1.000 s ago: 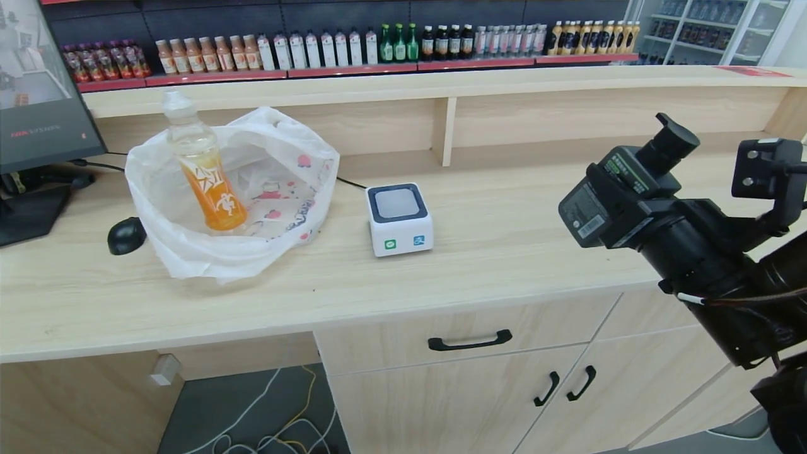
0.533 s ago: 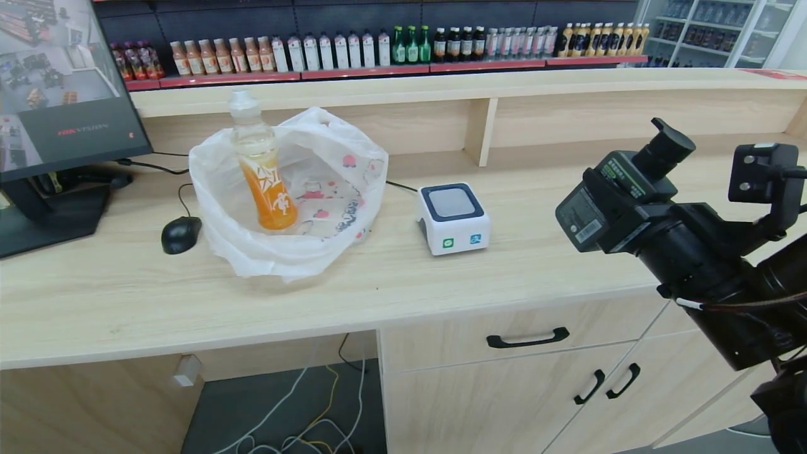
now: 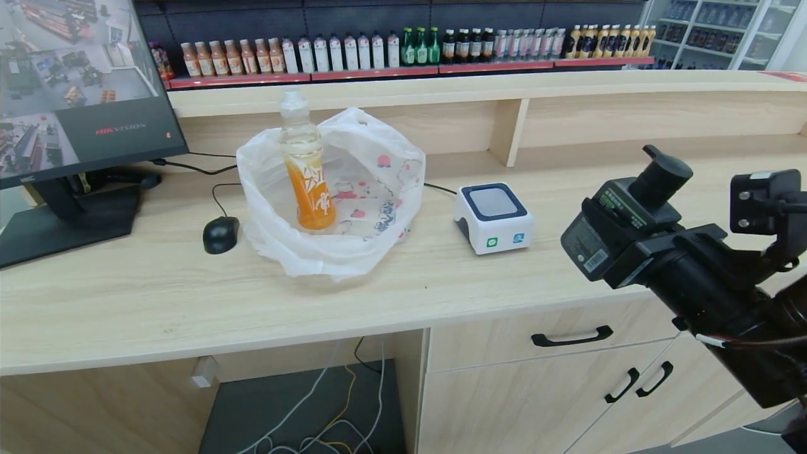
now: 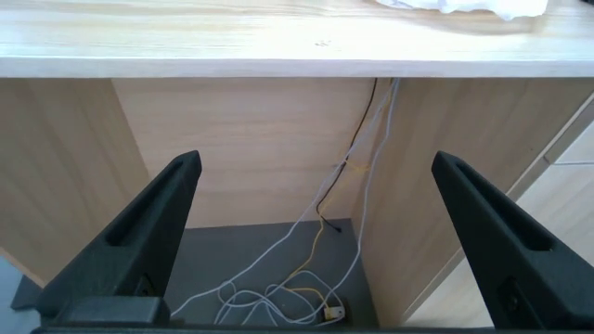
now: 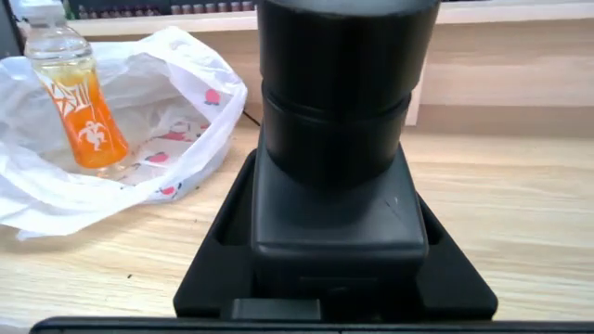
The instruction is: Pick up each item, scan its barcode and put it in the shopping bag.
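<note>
Your R gripper (image 5: pixel 331 186) is clamped on the black item (image 3: pixel 615 217), held off the front edge of the counter (image 3: pixel 157 296), well right of the scanner (image 3: pixel 493 217). L gripper (image 4: pixel 316 167) is held in front of the counter, fingers apart. Next, I'd say: carry the item over the scanner, roll the wrist so the barcode label (image 3: pixel 592 252) faces the grey window, and hold level. Item looks rigid, matte, boxy w/ a round cap-like top. Scanner's a hard rounded cube. Shopping bag (image 3: pixel 328 258) is thin floppy film w/ an upright bottle (image 3: pixel 306 170) inside.
</note>
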`<state>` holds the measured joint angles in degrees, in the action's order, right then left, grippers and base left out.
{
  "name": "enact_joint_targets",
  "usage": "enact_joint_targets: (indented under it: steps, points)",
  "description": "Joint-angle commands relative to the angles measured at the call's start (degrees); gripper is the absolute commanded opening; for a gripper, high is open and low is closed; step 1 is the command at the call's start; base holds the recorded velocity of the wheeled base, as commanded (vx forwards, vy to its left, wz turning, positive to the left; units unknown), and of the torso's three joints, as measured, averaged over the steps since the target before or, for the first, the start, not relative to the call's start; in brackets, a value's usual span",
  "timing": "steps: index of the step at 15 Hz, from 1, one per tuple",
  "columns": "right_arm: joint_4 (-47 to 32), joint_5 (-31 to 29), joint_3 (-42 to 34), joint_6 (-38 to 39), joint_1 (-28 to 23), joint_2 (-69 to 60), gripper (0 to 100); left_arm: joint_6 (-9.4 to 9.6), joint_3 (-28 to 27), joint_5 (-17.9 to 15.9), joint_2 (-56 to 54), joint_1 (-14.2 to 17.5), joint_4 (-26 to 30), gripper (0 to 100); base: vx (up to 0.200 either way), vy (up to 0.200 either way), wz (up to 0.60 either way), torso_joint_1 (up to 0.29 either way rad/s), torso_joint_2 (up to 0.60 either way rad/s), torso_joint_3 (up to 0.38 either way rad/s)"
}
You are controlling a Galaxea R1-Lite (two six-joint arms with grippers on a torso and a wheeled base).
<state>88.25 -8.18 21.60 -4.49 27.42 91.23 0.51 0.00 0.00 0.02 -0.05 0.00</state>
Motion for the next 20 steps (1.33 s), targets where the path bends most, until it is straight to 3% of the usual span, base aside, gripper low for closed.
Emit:
enact_joint_targets:
  steps: [1, 8, 9, 13, 14, 17, 20]
  points:
    - [-0.01, -0.08, 1.6, -2.37, 0.27, 0.61, 0, 0.02, 0.0, 0.0, -0.02, -0.04, 0.0, 100, 0.0, 0.0, 0.0, 0.0, 0.0, 0.0]
    - [-9.32, 0.09, 20.23, -11.95, 0.27, 7.91, 0, -0.07, 0.0, 0.0, -0.02, -0.04, 0.0, 100, 0.0, 0.0, 0.0, 0.0, 0.0, 0.0]
    - [-10.82, 0.45, 25.51, -13.88, 0.27, 10.63, 0, -0.07, 0.0, 0.0, -0.02, -0.04, 0.0, 100, 0.0, 0.0, 0.0, 0.0, 0.0, 0.0]
    - [-10.64, 9.15, 34.38, -24.61, -2.1, 15.64, 0, -0.07, 0.0, 0.0, -0.02, -0.04, 0.0, 100, 0.0, 0.0, 0.0, 0.0, 0.0, 0.0]
    - [-10.64, 9.67, 34.82, -25.48, -2.1, 16.08, 0, -0.07, 0.0, 0.0, -0.02, -0.04, 0.0, 100, 0.0, 0.0, 0.0, 0.0, 0.0, 0.0]
    - [-11.08, 20.05, 37.99, -35.77, -2.19, 19.24, 0, -0.07, 0.0, 0.0, -0.02, -0.04, 0.0, 100, 0.0, 0.0, 0.0, 0.0, 0.0, 0.0]
    - [-11.08, 26.37, 39.31, -42.89, -2.19, 21.27, 0, -0.07, 0.0, 0.0, -0.02, -0.04, 0.0, 100, 0.0, 0.0, 0.0, 0.0, 0.0, 0.0]
